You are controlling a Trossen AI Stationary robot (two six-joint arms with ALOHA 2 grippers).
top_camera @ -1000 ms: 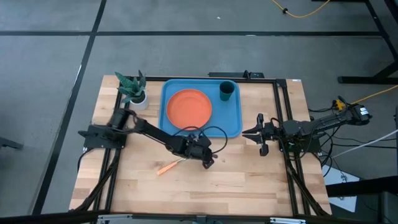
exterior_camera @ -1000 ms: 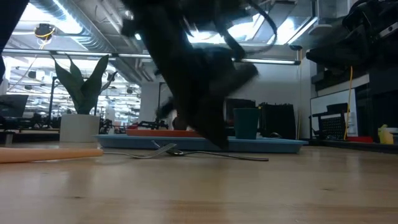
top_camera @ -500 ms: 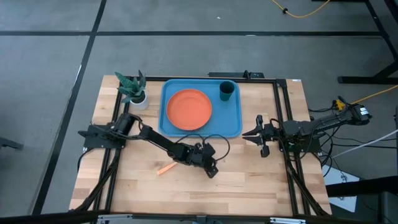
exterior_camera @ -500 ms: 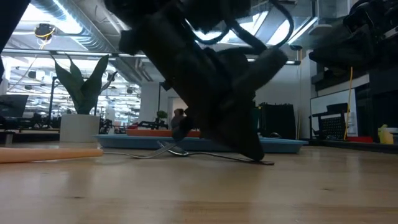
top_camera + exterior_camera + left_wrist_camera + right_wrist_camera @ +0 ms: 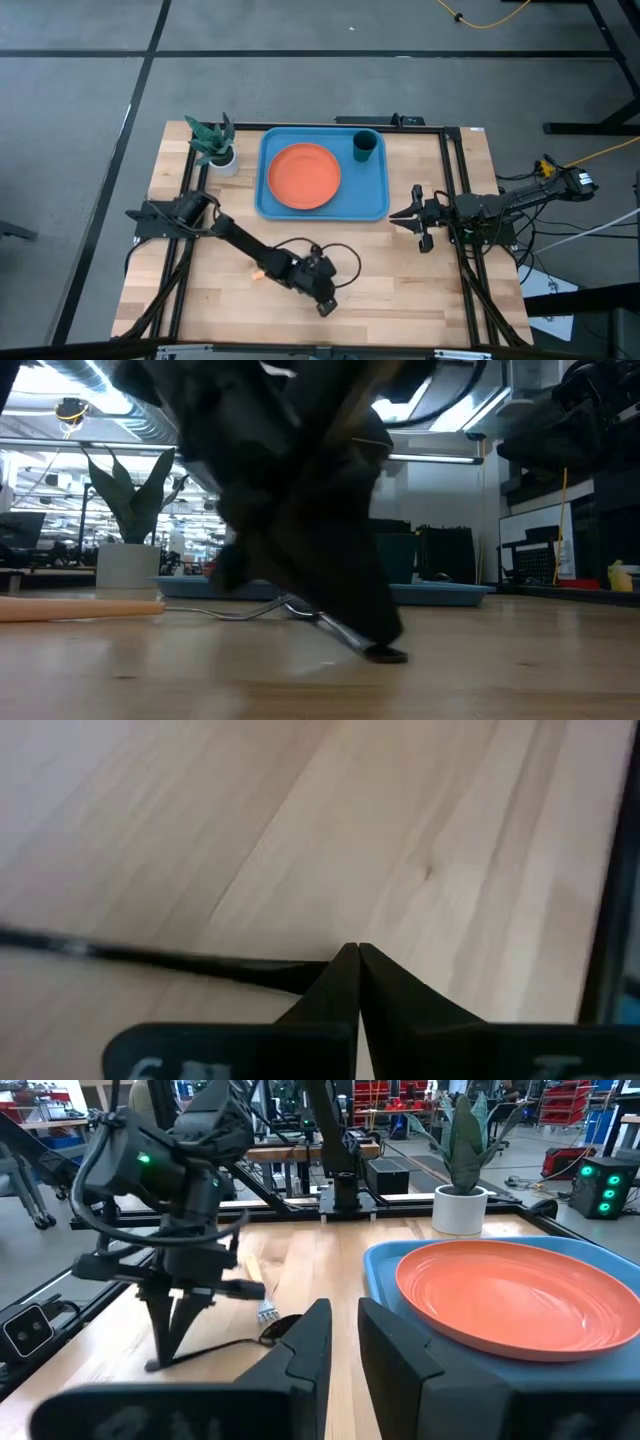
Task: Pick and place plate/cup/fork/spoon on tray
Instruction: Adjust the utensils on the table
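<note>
My left gripper [image 5: 325, 308] stands with its shut tips on the table, near the front middle, at the free end of the dark spoon [image 5: 335, 628]. The spoon lies flat, and its bowl [image 5: 280, 1327] is beside the tines of the orange-handled fork [image 5: 262, 272], which lies on the wood. The orange plate [image 5: 303, 176] and the teal cup [image 5: 365, 146] sit on the light-blue tray [image 5: 375, 205] at the far middle. My right gripper [image 5: 408, 216] waits at the right, open by a narrow gap and empty. My left gripper has its shut fingertips [image 5: 345, 970] on the free end of the spoon's handle [image 5: 290, 976], coming from above and slanting down. The handle runs off sideways from the tips. The spoon lies on the table; whether the end sits between or under the tips, I cannot tell.
A small white pot with a green plant [image 5: 215, 145] stands at the far left beside the tray. Black frame rails run along the table's edges. Bare wood lies along the near edge and between the tray and my right gripper.
My left gripper has gone toward the table's near edge and a little left, tips staying on the table. The spoon's handle end has swung with it toward the near edge, while its bowl has stayed by the fork's tines.
</note>
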